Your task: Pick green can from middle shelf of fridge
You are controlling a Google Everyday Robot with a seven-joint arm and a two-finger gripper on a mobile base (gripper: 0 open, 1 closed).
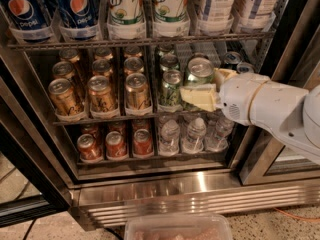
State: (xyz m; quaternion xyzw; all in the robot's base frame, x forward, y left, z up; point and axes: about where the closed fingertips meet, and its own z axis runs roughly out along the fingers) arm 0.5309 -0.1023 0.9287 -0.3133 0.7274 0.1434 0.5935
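Note:
The fridge [200,199] stands open in front of me. Its middle shelf [100,119] is a wire rack with gold cans [100,94] on the left and green cans [171,86] on the right. My gripper [200,85] reaches in from the right on a white arm. Its cream fingers [197,97] are closed around one green can [199,70] in the right lane. One finger lies across the can's lower front and the other sits behind its right side. The can's silver top shows above the fingers.
Pepsi cans [75,6] and 7UP cans [125,9] fill the rack above. Red cans [115,144] and small water bottles [195,134] fill the rack below. Dark cans [232,59] stand behind the arm. A clear plastic bin [177,227] sits at the bottom edge.

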